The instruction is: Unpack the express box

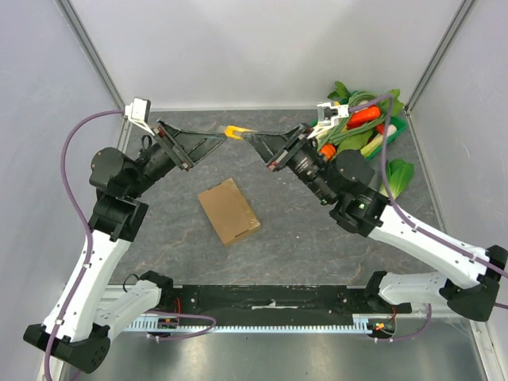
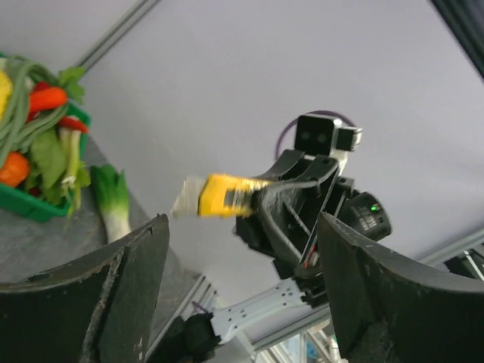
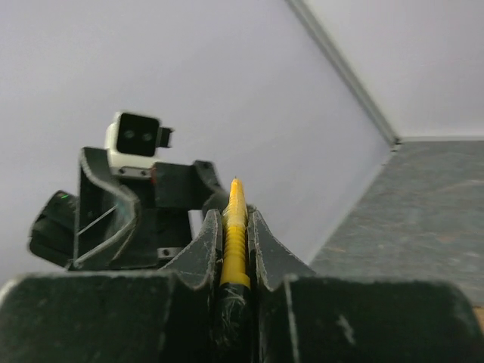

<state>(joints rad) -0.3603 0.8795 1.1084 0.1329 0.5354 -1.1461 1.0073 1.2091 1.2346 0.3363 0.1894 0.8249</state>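
Top external: the express box (image 1: 228,210) lies flat; the right gripper (image 1: 248,136) clamps a yellow tool (image 1: 236,132), perhaps a cutter. The left gripper (image 1: 224,140) gapes wide.

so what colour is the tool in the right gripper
The tool is yellow with a pale tip, clearest in the left wrist view.

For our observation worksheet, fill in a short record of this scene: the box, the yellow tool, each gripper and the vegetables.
box: flat on the table, closed, between the arms, untouched
yellow tool: clamped in the right gripper, raised, tip toward the left gripper
left gripper: open, raised, holding nothing
green tray: far right corner, full of vegetables; one leafy piece beside it
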